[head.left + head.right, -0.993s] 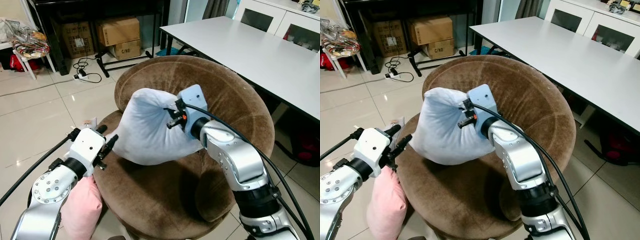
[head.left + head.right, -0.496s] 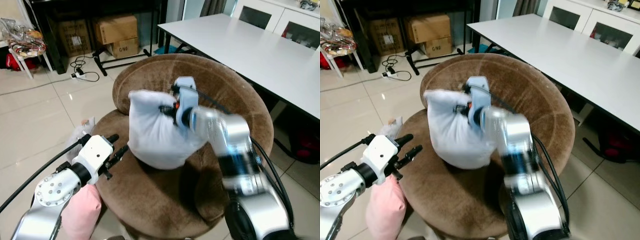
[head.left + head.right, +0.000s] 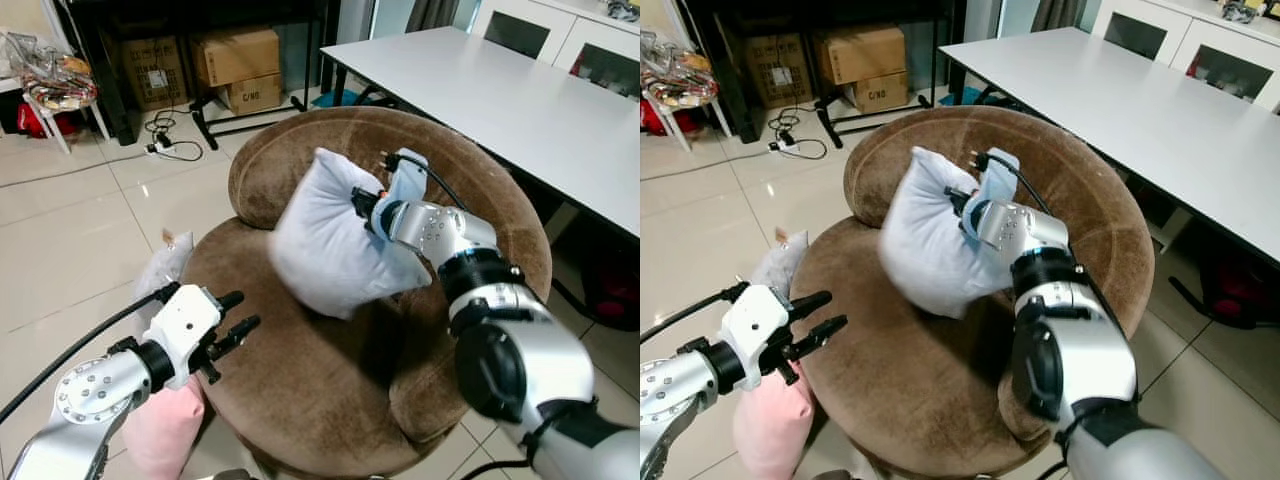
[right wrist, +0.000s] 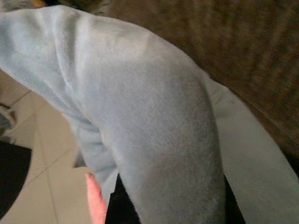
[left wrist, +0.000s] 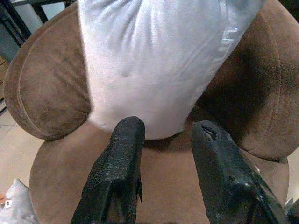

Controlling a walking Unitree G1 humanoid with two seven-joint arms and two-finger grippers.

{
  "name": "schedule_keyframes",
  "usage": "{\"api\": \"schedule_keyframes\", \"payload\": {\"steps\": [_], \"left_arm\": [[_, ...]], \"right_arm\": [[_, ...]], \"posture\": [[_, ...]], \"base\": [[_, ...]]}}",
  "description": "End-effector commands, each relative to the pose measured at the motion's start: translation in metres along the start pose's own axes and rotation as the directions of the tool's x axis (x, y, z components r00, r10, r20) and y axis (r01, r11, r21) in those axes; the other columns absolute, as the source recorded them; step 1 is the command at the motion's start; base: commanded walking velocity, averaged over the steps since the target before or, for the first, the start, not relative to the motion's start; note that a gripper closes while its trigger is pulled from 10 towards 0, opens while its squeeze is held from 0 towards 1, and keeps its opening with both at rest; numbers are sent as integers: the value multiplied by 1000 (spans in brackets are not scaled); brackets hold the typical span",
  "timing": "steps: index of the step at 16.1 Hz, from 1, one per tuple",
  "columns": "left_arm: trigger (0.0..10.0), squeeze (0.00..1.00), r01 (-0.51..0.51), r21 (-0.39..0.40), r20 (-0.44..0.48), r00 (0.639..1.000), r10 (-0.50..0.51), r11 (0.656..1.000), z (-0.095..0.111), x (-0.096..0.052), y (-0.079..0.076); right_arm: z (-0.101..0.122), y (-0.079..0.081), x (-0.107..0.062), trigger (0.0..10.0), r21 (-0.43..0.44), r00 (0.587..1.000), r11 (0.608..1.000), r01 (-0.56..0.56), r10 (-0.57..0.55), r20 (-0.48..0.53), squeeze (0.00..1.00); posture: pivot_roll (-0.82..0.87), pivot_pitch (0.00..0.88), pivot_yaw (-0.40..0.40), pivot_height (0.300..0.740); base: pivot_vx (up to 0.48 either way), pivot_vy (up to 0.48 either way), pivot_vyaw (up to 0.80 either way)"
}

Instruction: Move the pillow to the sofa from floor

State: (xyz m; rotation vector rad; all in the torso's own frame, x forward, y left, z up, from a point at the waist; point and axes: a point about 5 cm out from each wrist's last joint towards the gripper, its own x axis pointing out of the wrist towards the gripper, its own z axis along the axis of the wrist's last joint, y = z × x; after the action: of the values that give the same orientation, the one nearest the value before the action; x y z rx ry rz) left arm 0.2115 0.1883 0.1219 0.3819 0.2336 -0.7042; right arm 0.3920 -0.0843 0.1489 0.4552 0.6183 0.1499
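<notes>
The right gripper [image 3: 362, 203] is clenched on a bunched fold of the pale blue pillow [image 3: 325, 240], resting it against the brown sofa's [image 3: 330, 400] backrest. The left gripper [image 3: 236, 335] hovers released by the seat's front edge. The pillow looks soft and light; pinch a corner.

right hand [image 3: 362, 204] fingers buried in pillow [image 3: 330, 240], pink cushion [image 3: 160, 430] possibly cut off below

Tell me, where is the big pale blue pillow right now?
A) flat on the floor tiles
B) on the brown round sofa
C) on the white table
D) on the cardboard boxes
B: the pale blue pillow leans on the brown round sofa, with the right gripper pressed into its side.
</notes>
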Motion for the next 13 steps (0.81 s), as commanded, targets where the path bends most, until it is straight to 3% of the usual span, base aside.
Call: {"api": "schedule_keyframes", "payload": {"steps": [1, 3, 5, 6, 7, 10, 13], "left_arm": [[10000, 0, -1, 12, -6, 1000, 1, 1000, 2, -1, 2], [10000, 0, -36, 17, -9, 999, 36, 999, 2, -5, 5], [10000, 0, -42, 31, -11, 999, 43, 999, 1, -6, 6], [10000, 0, -50, 44, -4, 999, 51, 998, 3, -4, 7], [10000, 0, -55, 55, 9, 998, 54, 997, 5, -1, 10], [10000, 0, -26, 74, 22, 999, 25, 997, 8, 5, 10], [10000, 0, -2, 79, 23, 1000, 0, 997, 8, 10, 7]], "right_arm": [[18, 9, -3, 10000, -3, 998, 1000, -20, 20, 66, 0], [24, 26, -5, 10000, -101, 991, 989, -106, 113, 65, 0], [24, 35, -6, 10000, -302, 981, 939, -168, 189, 43, 0], [24, 36, -8, 10000, -544, 967, 816, -195, 252, 31, 0], [24, 31, -11, 10000, -687, 954, 693, -219, 300, -2, 0], [32, 22, -33, 10000, -815, 891, 472, -336, 441, -112, 0], [20, 23, -49, 10000, -803, 809, 334, -493, 515, -283, 0]], "posture": [[78, 0, -90, 740], [82, 0, -96, 740], [75, 0, -94, 740], [71, 0, -91, 740], [71, 0, -91, 740], [38, 0, -69, 740], [22, 0, -65, 740]], "base": [[0, 0, 0], [0, 0, 0], [0, 0, 0], [0, 0, 0], [0, 0, 0], [0, 0, 0], [0, 0, 0]]}}
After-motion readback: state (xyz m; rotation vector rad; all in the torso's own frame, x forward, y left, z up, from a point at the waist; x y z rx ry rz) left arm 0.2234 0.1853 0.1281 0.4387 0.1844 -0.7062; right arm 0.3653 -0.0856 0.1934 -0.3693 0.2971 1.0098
